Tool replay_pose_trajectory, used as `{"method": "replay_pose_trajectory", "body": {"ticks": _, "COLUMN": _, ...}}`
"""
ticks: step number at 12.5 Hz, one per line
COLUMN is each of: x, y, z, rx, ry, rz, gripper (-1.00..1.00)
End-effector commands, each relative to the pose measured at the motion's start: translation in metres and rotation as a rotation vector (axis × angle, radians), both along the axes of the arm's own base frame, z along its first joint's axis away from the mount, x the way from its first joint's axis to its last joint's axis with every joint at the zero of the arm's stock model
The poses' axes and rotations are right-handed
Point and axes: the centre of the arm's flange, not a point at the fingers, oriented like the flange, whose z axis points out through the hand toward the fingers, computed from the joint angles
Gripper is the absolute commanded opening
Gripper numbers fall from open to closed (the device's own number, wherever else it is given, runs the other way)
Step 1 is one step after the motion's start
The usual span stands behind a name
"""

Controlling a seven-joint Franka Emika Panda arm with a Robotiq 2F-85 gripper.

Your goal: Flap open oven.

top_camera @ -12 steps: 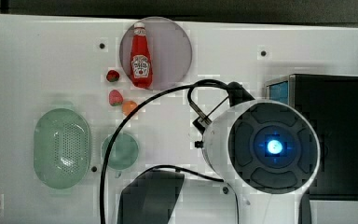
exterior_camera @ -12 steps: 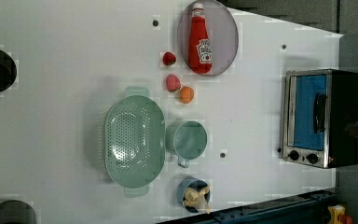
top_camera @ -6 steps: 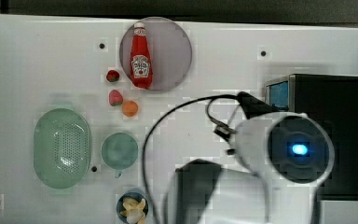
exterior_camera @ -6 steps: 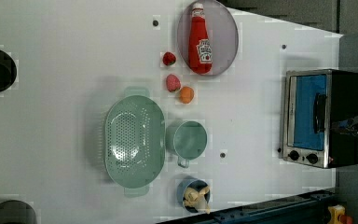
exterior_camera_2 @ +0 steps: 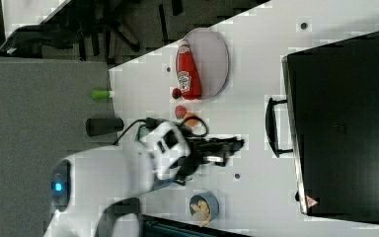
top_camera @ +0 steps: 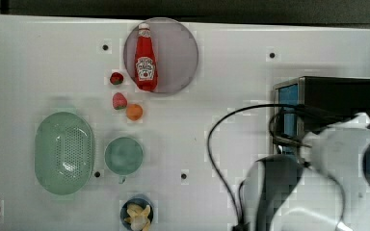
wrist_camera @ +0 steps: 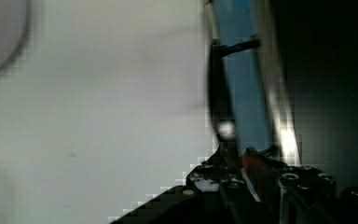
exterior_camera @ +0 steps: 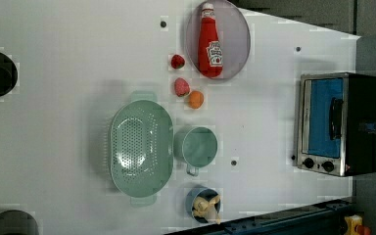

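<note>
Bare counter (exterior_camera: 274, 122) runs between the oven (exterior_camera: 338, 125) front and the nearest clutter, so approach to door w/ handle (exterior_camera: 336, 117) is free. Obstacles sit mid-counter: plate (exterior_camera: 237, 44) w/ ketchup bottle (exterior_camera: 210, 41) at the far edge in the top view, three small fruits (exterior_camera: 186, 88), cup (exterior_camera: 198, 147), colander (exterior_camera: 139, 147), and snack bowl (exterior_camera: 203, 205) at the opposite edge. Tool (exterior_camera_2: 227, 148) hangs over the open strip, nothing between it and the handle in the right view.
</note>
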Motion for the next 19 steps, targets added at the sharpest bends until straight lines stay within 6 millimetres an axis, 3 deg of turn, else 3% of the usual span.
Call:
{"method": "replay_pose_trajectory", "body": {"ticks": 1, "x": 0.009, "y": -0.012, "z": -0.013, "rx": -0.029, "ry": 0.001, "rz": 0.178, "gripper": -0.65}}
{"method": "replay_pose_trajectory", "body": {"ticks": 4, "x": 0.008, "y": -0.028, "z": -0.043, "rx": -0.031, "ry": 0.045, "rz": 0.146, "gripper": -0.65}}
{"method": "replay_pose_trajectory", "body": {"ticks": 9, "x": 0.02, "y": -0.032, "z": -0.082, "rx": -0.058, "ry": 0.068, "rz": 0.152, "gripper": -0.65}}
{"method": "replay_pose_trajectory", "body": {"ticks": 13, "x": 0.03, "y": -0.024, "z": -0.114, "rx": -0.059, "ry": 0.091, "rz": 0.16, "gripper": -0.65}}
{"method": "replay_pose_trajectory", "body": {"ticks": 16, "x": 0.034, "y": -0.019, "z": -0.121, "rx": -0.062, "ry": 0.101, "rz": 0.176, "gripper": -0.65}}
{"method": "replay_pose_trajectory", "body": {"ticks": 19, "x": 0.043, "y": 0.01, "z": -0.131, "rx": -0.079, "ry": 0.133, "rz": 0.248, "gripper": -0.65}}
